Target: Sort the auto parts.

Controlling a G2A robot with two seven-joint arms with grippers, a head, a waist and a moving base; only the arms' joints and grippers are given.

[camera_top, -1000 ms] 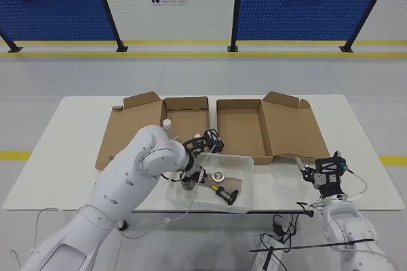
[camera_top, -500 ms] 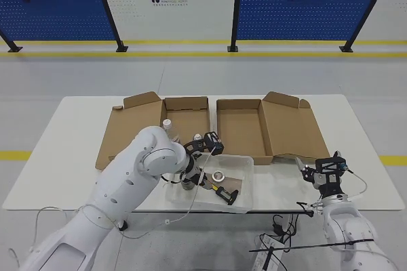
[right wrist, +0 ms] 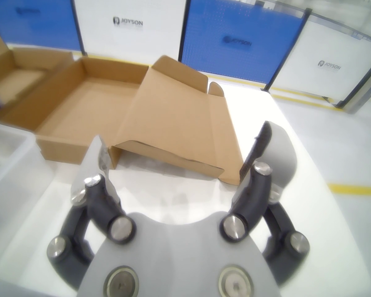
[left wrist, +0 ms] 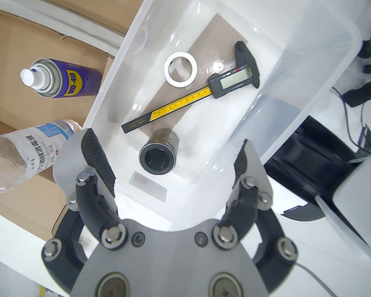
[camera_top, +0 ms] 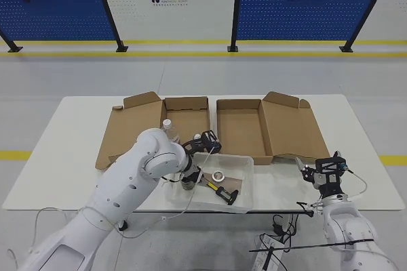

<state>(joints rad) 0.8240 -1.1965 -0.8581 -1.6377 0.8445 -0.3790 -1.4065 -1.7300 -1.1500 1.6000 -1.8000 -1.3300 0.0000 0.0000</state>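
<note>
Evidently a pick from the bin is in hand. From the top, the bin (camera_top: 247, 161) is seen at the table's near edge, before the left box (camera_top: 186, 125) and right box (camera_top: 241, 132), with caliper (camera_top: 225, 195) and ring (camera_top: 218, 176) inside. At the left wrist, what cannot be judged from above is made plain: the left gripper (left wrist: 168, 152) is spread wide over the bearing (left wrist: 158, 156). A straight descent and a squeeze are called for. At the right wrist, the right gripper (right wrist: 182, 137) is shown spread and empty, near the right box.
</note>
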